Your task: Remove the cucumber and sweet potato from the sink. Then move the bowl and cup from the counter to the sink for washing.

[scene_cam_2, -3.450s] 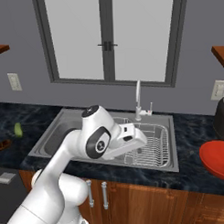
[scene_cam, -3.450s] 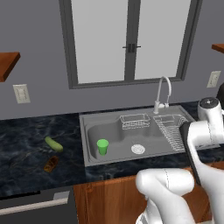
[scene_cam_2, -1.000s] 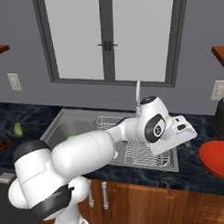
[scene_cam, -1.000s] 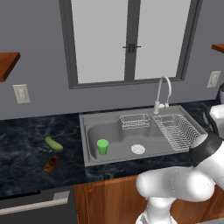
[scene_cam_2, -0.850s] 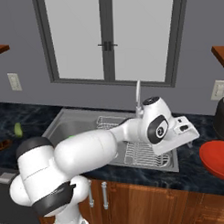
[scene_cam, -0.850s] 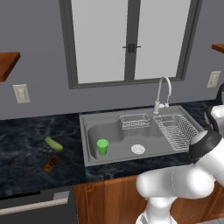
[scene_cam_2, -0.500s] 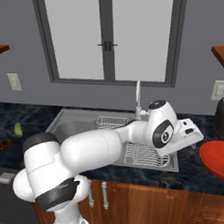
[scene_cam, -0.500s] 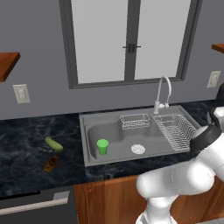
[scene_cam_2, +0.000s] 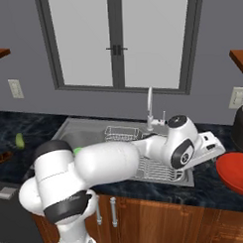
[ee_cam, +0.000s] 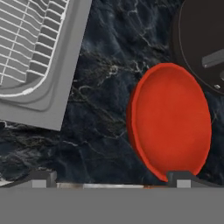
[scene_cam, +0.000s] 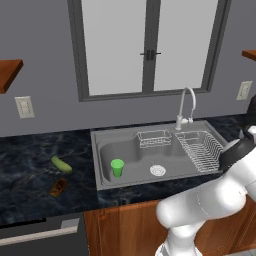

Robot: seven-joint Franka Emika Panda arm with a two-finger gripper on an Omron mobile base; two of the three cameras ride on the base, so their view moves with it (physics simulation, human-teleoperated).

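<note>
Just ahead of the pincer (ee_cam: 112,177), toward its right-hand fingertip, the bowl (ee_cam: 169,131) is seen resting on the dark marble counter (ee_cam: 100,109), apart from the sink (ee_cam: 52,94) corner lying off to the left. The two tips are held well spread, with nothing between them. Far to the left of the pincer, the cup (scene_cam: 117,167) is found standing upright inside the basin, while the cucumber (scene_cam: 61,164) and sweet potato (scene_cam: 58,187) are noted on the counter beyond the basin's opposite side.
</note>
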